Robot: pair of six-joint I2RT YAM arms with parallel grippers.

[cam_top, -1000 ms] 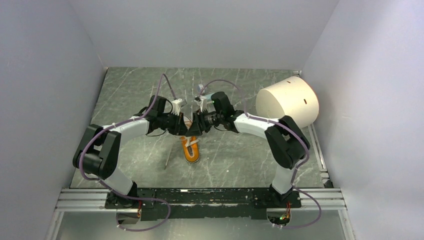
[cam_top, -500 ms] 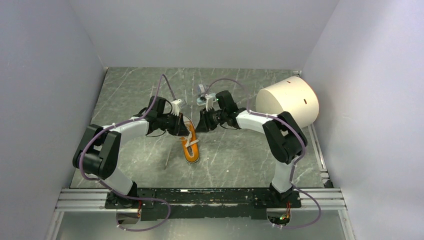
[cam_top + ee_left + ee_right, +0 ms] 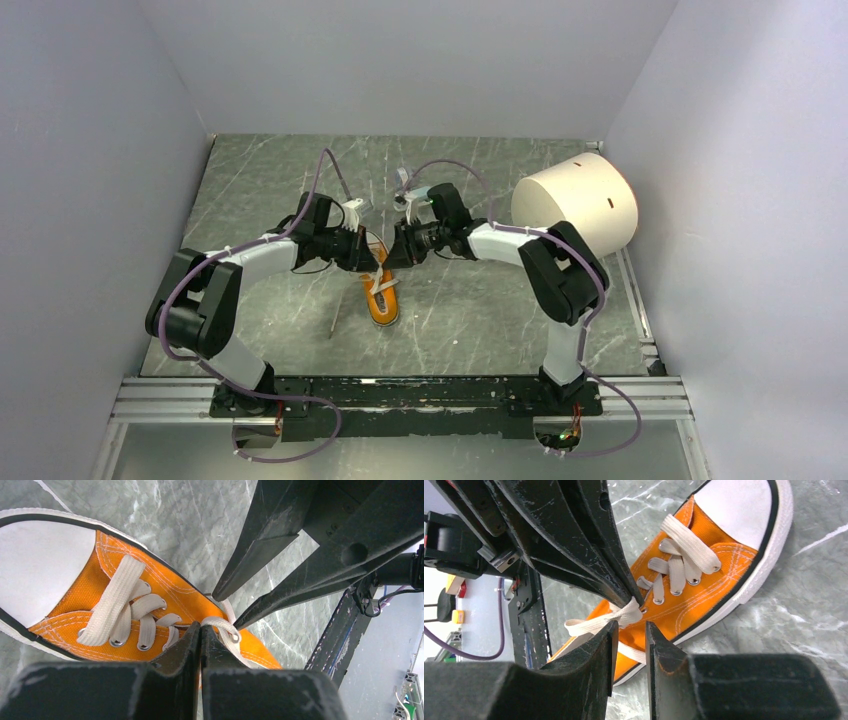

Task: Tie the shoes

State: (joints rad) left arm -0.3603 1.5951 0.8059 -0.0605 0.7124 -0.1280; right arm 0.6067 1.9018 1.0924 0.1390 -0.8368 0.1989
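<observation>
The orange shoe (image 3: 381,297) lies on the marble table, its white toe cap away from the arms' bases. My left gripper (image 3: 201,627) is shut on a cream lace (image 3: 221,625) just above the top eyelets. A short loop of that lace bulges out beside the tips. My right gripper (image 3: 629,629) faces it from the other side, open with a narrow gap. The pinched lace (image 3: 596,622) drapes over the tip of its left finger (image 3: 608,630). A second strand crosses behind the gap, not pinched. In the top view, the left gripper (image 3: 366,254) and the right gripper (image 3: 393,254) meet over the shoe's laces.
A large white cylinder (image 3: 577,204) lies on its side at the table's right edge, close to the right arm's elbow. A thin pale strand (image 3: 334,318) lies on the table left of the shoe. Grey walls enclose the table on three sides.
My right gripper drew back to the right, narrowed its jaws, then came back in toward the lace. The left gripper stayed shut on the lace and barely moved.
</observation>
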